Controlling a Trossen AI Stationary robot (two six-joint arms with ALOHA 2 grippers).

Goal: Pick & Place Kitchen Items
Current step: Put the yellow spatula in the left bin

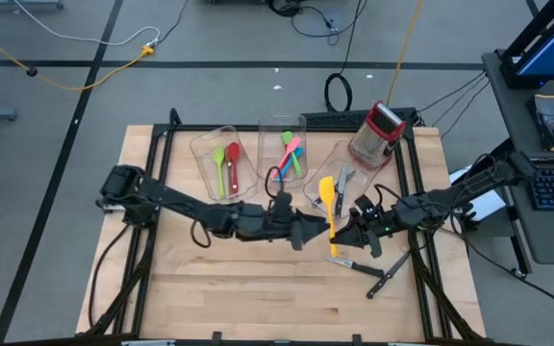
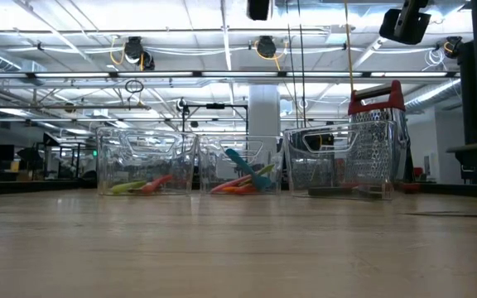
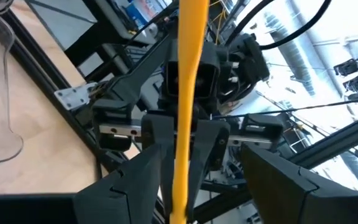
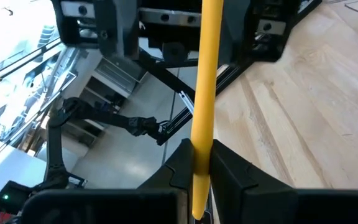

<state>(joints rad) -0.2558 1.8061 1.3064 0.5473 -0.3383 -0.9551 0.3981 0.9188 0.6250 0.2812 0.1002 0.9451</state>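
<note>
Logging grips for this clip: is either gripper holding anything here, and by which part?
The right gripper is shut on the yellow spoon, pinching the lower end of its handle. The left gripper stands open around the same handle without clamping it.

Seen from above, a wooden table [image 1: 210, 288] carries three clear bins in a row near its far edge. The left bin [image 1: 203, 146] holds a green spoon [image 1: 219, 165] and a red spoon [image 1: 233, 163]; the middle bin [image 1: 282, 125] holds pink and green utensils. A box grater [image 1: 377, 135] stands at the far right. Both arms meet at mid-table: the left gripper [image 1: 317, 231] and the right gripper [image 1: 342, 234] face each other at a yellow spoon [image 1: 328, 204]. Two knives [image 1: 373, 273] lie near the right gripper.
</note>
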